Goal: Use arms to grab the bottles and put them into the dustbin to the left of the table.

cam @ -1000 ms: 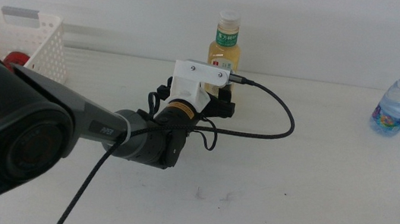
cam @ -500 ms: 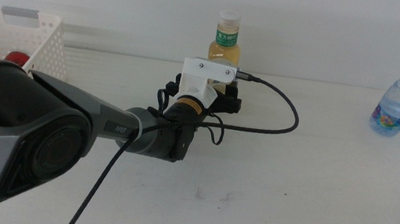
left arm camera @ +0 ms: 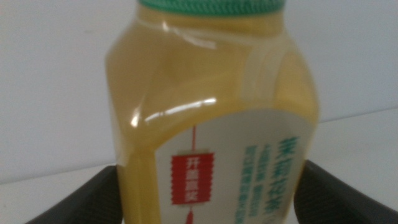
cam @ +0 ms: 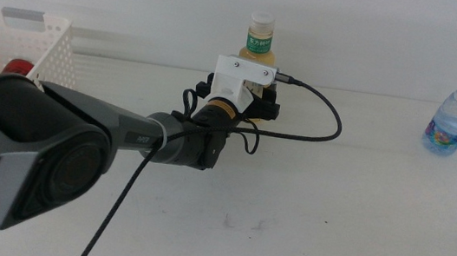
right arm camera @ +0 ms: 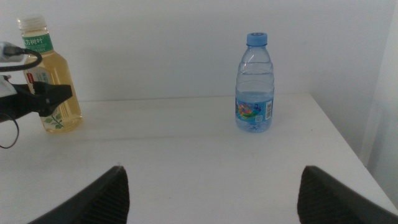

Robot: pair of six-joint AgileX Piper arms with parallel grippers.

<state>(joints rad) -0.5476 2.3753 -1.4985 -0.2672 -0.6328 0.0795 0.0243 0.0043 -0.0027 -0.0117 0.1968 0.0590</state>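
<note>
The yellow tea bottle [cam: 259, 40] with white cap and green label stands at the table's back centre. My left gripper [cam: 259, 106] is open, with one jaw on each side of the bottle's lower body. In the left wrist view the bottle [left arm camera: 211, 118] fills the gap between the jaws of the left gripper [left arm camera: 211, 190]. The red can [cam: 18, 65] lies inside the white dustbin [cam: 42, 44] at the far left. The clear blue-capped water bottle [cam: 455, 117] stands at the far right. My right gripper [right arm camera: 211, 186] is open and empty, well short of the water bottle [right arm camera: 255, 84].
The white table [cam: 349, 213] runs back to a white wall. A black cable [cam: 320, 126] loops from the left wrist to the right of the tea bottle. The right wrist view also shows the tea bottle [right arm camera: 50, 81] with the left gripper [right arm camera: 46, 96] at it.
My left arm has reached forward and a little right, bringing its jaws from short of the tea bottle to either side of it. The bottles and the right gripper have not moved.
</note>
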